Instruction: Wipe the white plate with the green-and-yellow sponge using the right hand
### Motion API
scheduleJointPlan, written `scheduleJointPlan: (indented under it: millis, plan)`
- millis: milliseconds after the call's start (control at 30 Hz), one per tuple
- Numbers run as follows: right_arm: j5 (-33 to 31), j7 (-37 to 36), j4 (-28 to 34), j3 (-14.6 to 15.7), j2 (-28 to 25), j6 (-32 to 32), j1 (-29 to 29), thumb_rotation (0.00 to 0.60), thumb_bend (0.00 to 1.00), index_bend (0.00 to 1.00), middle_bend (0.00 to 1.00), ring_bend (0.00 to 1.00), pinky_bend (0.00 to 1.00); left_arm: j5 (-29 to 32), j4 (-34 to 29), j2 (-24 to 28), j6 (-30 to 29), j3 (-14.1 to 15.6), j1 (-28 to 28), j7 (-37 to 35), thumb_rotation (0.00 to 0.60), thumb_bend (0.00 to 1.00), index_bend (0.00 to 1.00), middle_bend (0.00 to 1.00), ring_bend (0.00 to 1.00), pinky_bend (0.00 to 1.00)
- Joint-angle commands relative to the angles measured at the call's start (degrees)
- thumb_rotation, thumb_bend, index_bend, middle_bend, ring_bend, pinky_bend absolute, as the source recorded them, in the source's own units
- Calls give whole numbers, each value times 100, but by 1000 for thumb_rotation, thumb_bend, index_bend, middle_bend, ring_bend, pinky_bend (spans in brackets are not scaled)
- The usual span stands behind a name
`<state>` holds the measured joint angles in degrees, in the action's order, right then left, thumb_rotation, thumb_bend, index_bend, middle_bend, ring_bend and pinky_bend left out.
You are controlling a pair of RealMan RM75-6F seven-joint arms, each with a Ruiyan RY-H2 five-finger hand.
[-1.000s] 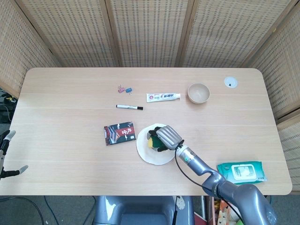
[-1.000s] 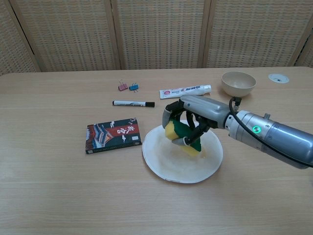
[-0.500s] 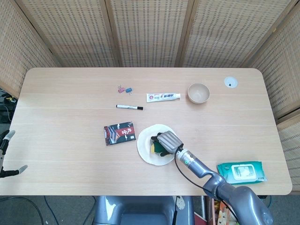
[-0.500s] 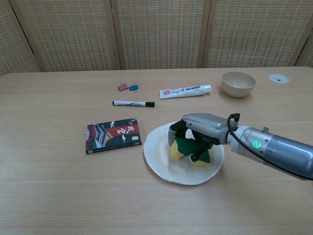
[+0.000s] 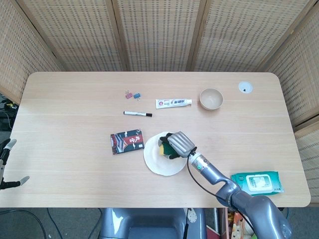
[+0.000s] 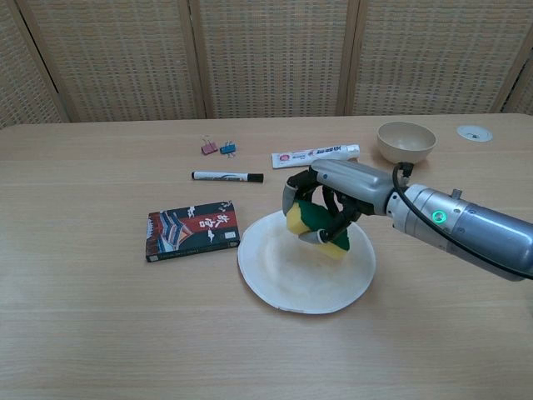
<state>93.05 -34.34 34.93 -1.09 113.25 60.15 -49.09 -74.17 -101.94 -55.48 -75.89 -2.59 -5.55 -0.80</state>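
Observation:
The white plate (image 5: 158,162) (image 6: 291,271) lies near the table's front middle. My right hand (image 5: 178,143) (image 6: 337,192) grips the green-and-yellow sponge (image 5: 163,148) (image 6: 316,225) over the plate's far part, its fingers curled around it. In the chest view the sponge sits on or just above the plate's far rim area, tilted. Of my left hand (image 5: 6,164), only a small part shows at the far left edge of the head view, off the table; its fingers are spread wide apart.
A red-and-black box (image 5: 127,141) (image 6: 193,229) lies just left of the plate. Behind are a black marker (image 5: 138,114) (image 6: 226,177), binder clips (image 5: 132,94), a toothpaste tube (image 5: 173,103) (image 6: 315,155) and a beige bowl (image 5: 211,98) (image 6: 405,142). A wet-wipes pack (image 5: 257,182) lies front right.
My right hand has carried the sponge from the plate's near middle back to its far part. The plate has shifted slightly left.

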Motion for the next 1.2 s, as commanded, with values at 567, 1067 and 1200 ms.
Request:
scheduleJointPlan:
  millis: [567, 1067, 1200]
  plan:
    - [72, -131, -515, 307, 357, -306, 137, 600, 283, 449, 540, 413, 594, 26, 9, -4, 8, -6, -3, -4, 600, 0, 0, 0, 0, 0]
    - [117, -60, 183, 246, -47, 192, 200, 600, 284, 450, 540, 413, 594, -64, -8, 10, -32, 20, 15, -22, 600, 0, 0, 0, 0, 0]
    - [74, 67, 251, 247, 8, 55, 205, 600, 284, 451, 541, 413, 594, -57, -10, 2, -25, 21, 12, -11, 600, 0, 0, 0, 0, 0]
